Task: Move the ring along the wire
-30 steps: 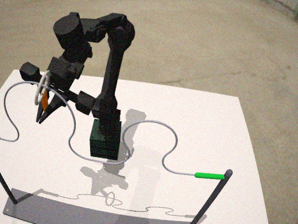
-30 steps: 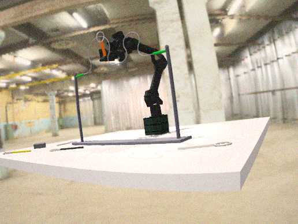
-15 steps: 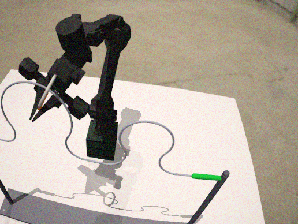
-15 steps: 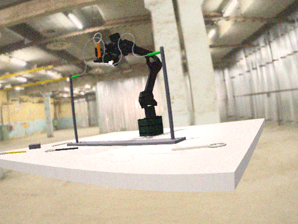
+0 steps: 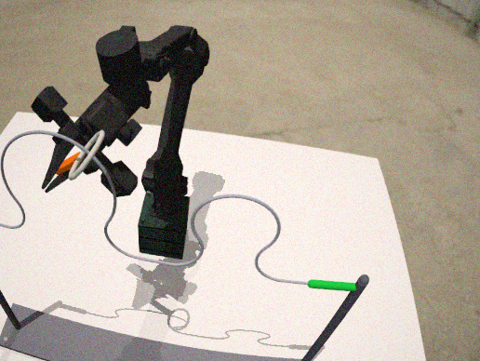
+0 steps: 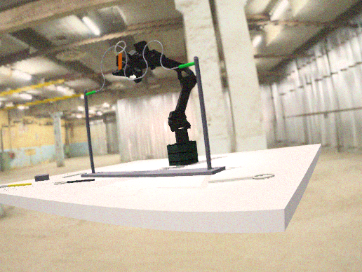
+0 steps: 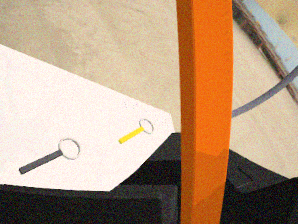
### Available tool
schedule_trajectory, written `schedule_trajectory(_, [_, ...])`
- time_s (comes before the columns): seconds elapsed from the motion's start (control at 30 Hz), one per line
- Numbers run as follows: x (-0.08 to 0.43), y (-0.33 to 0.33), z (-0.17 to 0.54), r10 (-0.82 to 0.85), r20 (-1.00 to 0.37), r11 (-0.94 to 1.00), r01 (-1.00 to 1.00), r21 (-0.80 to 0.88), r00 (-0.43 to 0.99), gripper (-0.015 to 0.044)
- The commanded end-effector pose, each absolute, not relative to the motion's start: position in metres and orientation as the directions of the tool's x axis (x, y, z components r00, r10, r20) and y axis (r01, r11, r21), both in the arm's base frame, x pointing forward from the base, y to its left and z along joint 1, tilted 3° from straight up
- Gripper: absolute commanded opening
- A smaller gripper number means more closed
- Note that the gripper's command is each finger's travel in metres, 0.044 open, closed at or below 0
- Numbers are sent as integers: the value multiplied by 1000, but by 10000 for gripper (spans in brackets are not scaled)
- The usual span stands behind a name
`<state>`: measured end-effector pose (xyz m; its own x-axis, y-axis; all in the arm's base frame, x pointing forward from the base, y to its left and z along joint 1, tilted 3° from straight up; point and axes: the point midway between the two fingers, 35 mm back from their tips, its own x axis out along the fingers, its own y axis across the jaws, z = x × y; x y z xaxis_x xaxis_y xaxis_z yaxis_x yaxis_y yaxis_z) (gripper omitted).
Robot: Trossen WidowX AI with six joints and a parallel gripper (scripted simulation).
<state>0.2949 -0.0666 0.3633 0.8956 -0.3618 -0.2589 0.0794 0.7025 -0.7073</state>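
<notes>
My gripper [image 5: 45, 189] [image 6: 115, 73] is shut on the orange handle [image 5: 68, 164] [image 6: 120, 61] [image 7: 206, 100]. The pale ring [image 5: 73, 176] [image 6: 116, 47] is up at the first hump of the grey wire [image 5: 233, 196] [image 6: 102, 70] [image 7: 267, 97], counted from the left post [image 6: 88, 133], on the hump's right side. The wire appears to pass through the ring; whether they touch cannot be told. In the exterior view the ring is above the handle. One green part [image 6: 90, 92] is at the left post; the other [image 5: 331, 285] [image 6: 186, 65] is at the right post [image 5: 335, 321] [image 6: 203, 116].
The wire dips, then rises in a second hump towards the right post. A dark base bar [image 6: 151, 173] joins the posts. On the white table lie a yellow-handled ring [image 6: 19, 184] [image 7: 131, 135], a dark-handled ring [image 6: 81, 181] [image 7: 40, 162], a pale-handled ring [image 6: 228, 179] and a grey block [image 6: 42, 177].
</notes>
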Motion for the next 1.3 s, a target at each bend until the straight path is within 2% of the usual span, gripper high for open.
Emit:
schedule_trajectory(0.0, [293, -68, 366, -377, -229, 663, 89, -743, 897, -150])
schedule_trajectory(1.27, [293, -76, 380, -445, 3, 242, 124, -962, 895, -150])
